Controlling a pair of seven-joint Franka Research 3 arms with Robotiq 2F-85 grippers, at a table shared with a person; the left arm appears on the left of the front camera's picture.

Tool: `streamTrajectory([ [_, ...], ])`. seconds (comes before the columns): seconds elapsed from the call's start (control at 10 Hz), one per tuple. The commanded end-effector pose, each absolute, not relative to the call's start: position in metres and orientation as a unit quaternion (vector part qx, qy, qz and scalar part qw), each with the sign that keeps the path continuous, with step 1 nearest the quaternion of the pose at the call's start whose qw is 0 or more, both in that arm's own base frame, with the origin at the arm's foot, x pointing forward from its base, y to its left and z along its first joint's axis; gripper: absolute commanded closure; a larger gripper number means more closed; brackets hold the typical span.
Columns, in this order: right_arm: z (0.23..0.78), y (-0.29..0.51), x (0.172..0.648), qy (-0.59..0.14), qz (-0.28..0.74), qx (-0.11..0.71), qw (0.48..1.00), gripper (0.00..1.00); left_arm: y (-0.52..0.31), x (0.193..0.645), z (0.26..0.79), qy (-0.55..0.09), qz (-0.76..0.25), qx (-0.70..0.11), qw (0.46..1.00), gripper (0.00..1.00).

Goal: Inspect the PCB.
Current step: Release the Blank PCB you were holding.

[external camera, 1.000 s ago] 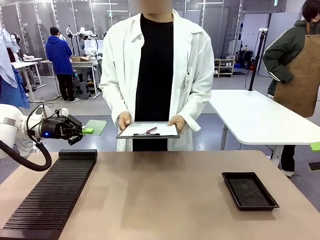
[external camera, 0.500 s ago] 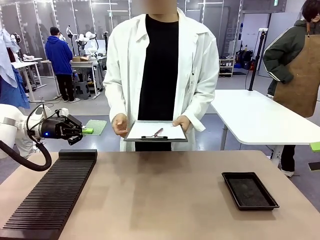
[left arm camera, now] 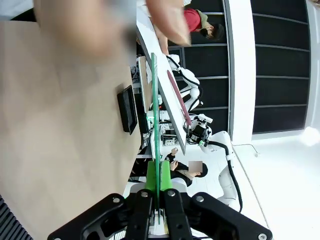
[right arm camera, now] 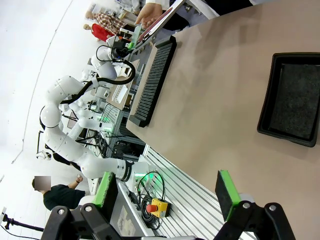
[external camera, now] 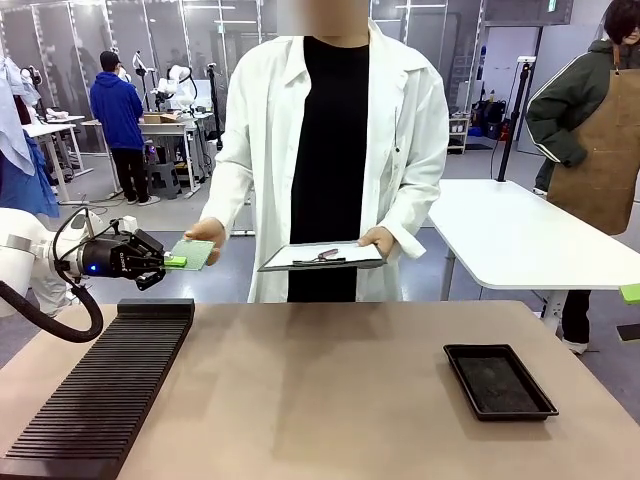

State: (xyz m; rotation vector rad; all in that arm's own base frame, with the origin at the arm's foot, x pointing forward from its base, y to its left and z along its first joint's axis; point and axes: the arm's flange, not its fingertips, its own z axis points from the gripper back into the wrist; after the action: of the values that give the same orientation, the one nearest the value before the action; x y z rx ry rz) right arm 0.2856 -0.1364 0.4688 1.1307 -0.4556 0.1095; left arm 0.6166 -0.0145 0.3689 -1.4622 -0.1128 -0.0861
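Front: left gripper (external camera: pixel 172 261) clamped on PCB (external camera: pixel 192 253), board held level in air near far end of black slotted rack (external camera: pixel 100 390); person's hand (external camera: pixel 207 232) at board's far end.
Left wrist: board edge-on between green pads.
Right wrist: right gripper (right arm camera: pixel 165 192) fingers spread wide apart; black tray (right arm camera: pixel 292 100) on table.

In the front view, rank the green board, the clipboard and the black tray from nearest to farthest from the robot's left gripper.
1. PCB, clamped in the left gripper.
2. Clipboard, centre, in the person's hand.
3. Black tray, far right.
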Motion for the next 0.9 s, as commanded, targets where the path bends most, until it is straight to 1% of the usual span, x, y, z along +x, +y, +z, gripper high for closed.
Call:
streamTrajectory([
  [0.0,0.4691,-0.1371,0.2860,-0.219,0.057,0.533,0.815,0.00,-0.0164,0.6153,0.3696,-0.049,-0.038,-0.670,0.740,1.00],
  [0.8,0.4691,-0.1371,0.2860,-0.219,0.057,0.533,0.815,0.00,-0.0164,0.6153,0.3696,-0.049,-0.038,-0.670,0.740,1.00],
])
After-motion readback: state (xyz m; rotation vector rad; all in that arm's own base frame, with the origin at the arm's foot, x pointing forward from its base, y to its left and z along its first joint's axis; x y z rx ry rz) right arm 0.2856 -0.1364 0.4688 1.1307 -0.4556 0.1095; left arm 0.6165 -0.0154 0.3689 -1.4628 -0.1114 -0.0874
